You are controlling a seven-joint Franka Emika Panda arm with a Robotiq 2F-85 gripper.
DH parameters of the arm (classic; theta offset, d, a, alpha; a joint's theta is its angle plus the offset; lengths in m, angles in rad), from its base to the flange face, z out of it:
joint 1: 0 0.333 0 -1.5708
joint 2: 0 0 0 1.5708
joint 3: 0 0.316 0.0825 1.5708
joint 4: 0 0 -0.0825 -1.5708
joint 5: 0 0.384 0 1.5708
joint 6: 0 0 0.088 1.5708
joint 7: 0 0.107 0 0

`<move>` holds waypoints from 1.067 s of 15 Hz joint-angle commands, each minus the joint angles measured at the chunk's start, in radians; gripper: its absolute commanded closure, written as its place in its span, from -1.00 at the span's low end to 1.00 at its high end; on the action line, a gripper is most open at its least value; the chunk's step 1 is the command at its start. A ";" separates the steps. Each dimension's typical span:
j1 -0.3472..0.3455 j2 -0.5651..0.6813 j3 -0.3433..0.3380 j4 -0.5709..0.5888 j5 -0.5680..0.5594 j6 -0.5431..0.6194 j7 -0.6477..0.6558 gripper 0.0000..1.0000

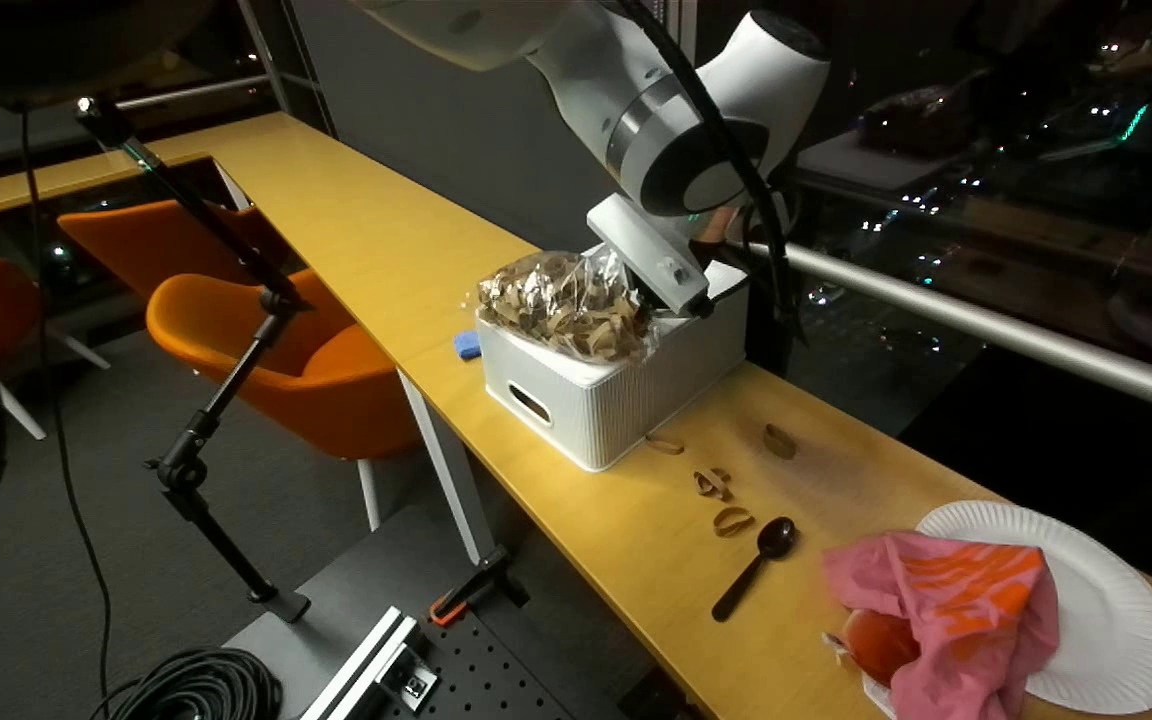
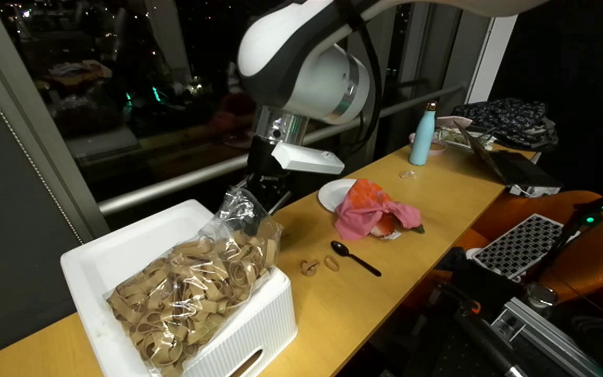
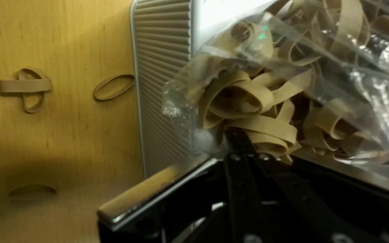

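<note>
— What is the setting?

— A wooden table [image 2: 333,309] beside dark windows [image 2: 118,162], in an exterior view.

— And from the left?

— A white box [image 2: 272,314] at the lower left. Across its right part lies a clear bag [image 2: 241,207] full of tan bands [image 2: 191,293].

— Where is the gripper [image 3: 243,138]?

— In the wrist view it comes in from the bottom, its tips right at the bands, just right of the middle. In both exterior views it is beside the bag.

— Does it hold one?

— The fingers [image 3: 236,146] look together; I cannot tell whether a band or the plastic is between them.

— What lies further right?

— Loose bands [image 2: 310,267] on the wood, then a white plate [image 2: 333,193], a black spoon [image 2: 341,249] lower down, and a pink and orange cloth [image 2: 364,207] partly over the plate. Something red [image 2: 383,225] shows under the cloth.

— And the far right?

— A blue bottle [image 2: 423,139] at the upper right, then a laptop [image 2: 521,168], and orange chairs [image 2: 600,277] along the right edge.
</note>
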 commanded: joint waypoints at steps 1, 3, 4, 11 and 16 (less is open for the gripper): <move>-0.033 -0.030 0.025 -0.038 0.072 -0.021 -0.029 1.00; -0.043 -0.046 0.015 -0.065 0.084 -0.031 -0.023 1.00; -0.046 -0.051 0.008 -0.076 0.079 -0.037 -0.014 1.00; -0.067 -0.101 -0.011 -0.128 0.076 -0.102 -0.017 1.00; -0.055 -0.105 0.002 -0.113 0.095 -0.062 -0.069 1.00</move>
